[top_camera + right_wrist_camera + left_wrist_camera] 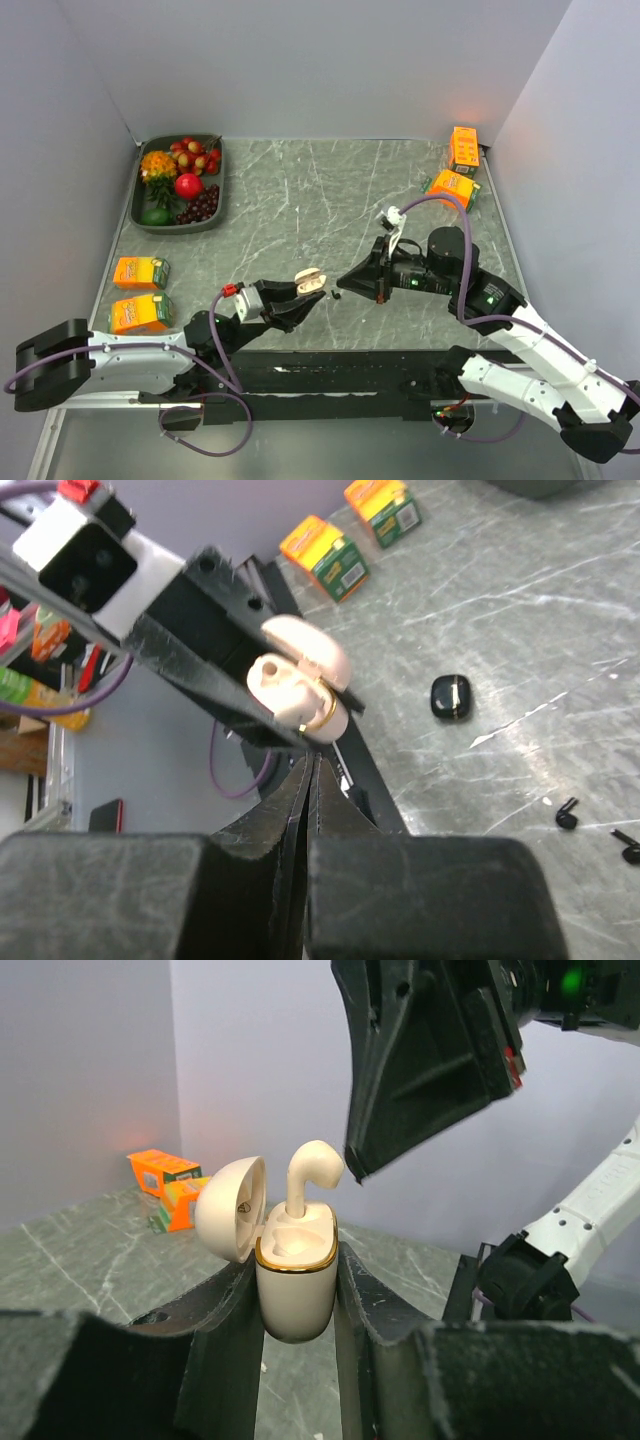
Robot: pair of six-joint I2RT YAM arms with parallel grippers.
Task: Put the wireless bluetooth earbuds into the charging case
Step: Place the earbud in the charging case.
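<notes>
Left end effector (300, 298), raised well above the bench (330, 190), is clamped on the cream charging case (296, 1285): a finger on each flank, case upright, lid hinged open to one side. One cream earbud (312, 1165) stands stem-down in a socket, head well proud of the rim, so it looks not fully seated. The socket beside it looks empty.

Right end effector (311, 775) hovers just beside and above the earbud, fingers pressed together, gripping nothing.

Step in hand, by judgement: press the bud home. Use the closed tip as a pusher, come down along the stem axis and touch the head squarely. A sideways push could tip the bud out or twist the case in the grip. The left arm should hold rigid and keep the lid clear.

On the bench beyond lie two tiny black earbuds (567, 813), apart from each other, and a small black case (451, 696), shut. Whether those go into the cream case can't be told.

Far back: orange juice boxes (463, 148) and a fruit tray (172, 229).
</notes>
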